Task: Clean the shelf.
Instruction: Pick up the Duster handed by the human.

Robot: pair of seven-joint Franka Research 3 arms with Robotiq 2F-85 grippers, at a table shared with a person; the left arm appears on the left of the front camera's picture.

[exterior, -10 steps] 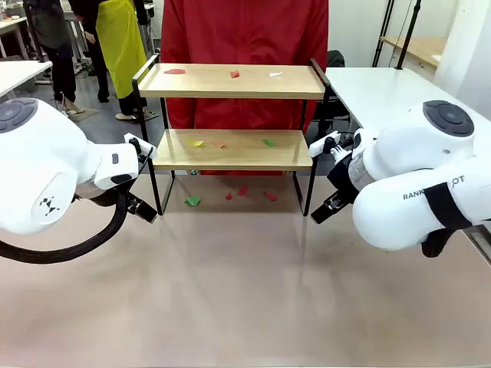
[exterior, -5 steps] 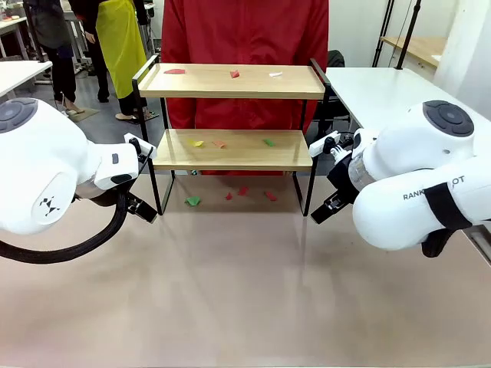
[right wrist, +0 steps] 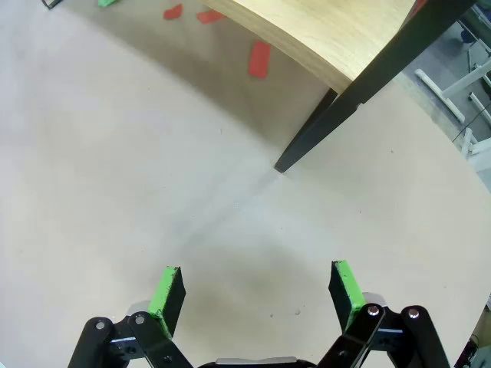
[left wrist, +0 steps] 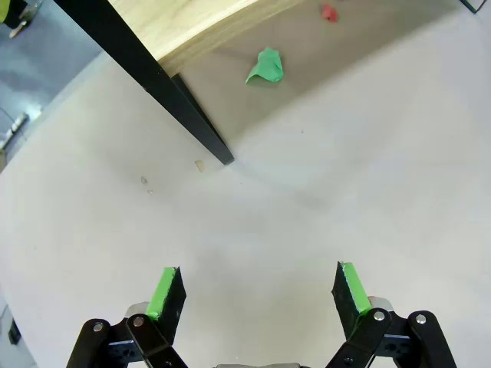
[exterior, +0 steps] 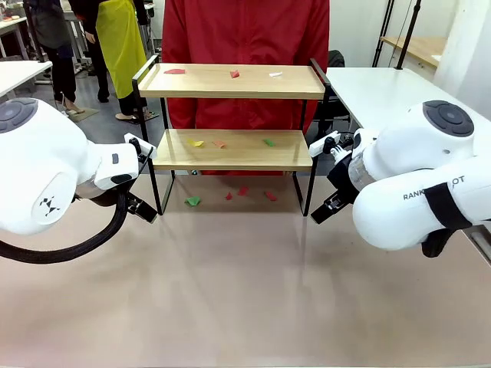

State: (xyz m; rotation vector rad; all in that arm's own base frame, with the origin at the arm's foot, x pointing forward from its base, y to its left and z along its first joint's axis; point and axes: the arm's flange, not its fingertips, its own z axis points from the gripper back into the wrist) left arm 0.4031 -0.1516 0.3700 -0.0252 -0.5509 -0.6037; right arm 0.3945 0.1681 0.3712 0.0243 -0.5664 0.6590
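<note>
The shelf (exterior: 230, 151) stands at the far middle of the table, two wooden boards in a black frame. Paper scraps lie on its top board (exterior: 235, 73), on its lower board (exterior: 268, 142) and on the table beneath it (exterior: 192, 201). My left gripper (left wrist: 261, 287) is open and empty, low over the table just outside the shelf's left front leg (left wrist: 153, 84), with a green scrap (left wrist: 265, 67) beyond it. By the right front leg (right wrist: 360, 96), my right gripper (right wrist: 257, 287) also stands open and empty, a red scrap (right wrist: 260, 58) ahead of it.
A person in a red coat (exterior: 245, 31) stands right behind the shelf. White tables sit at the far right (exterior: 383, 88) and far left (exterior: 19, 73). The beige tabletop (exterior: 245, 291) stretches bare in front of the shelf.
</note>
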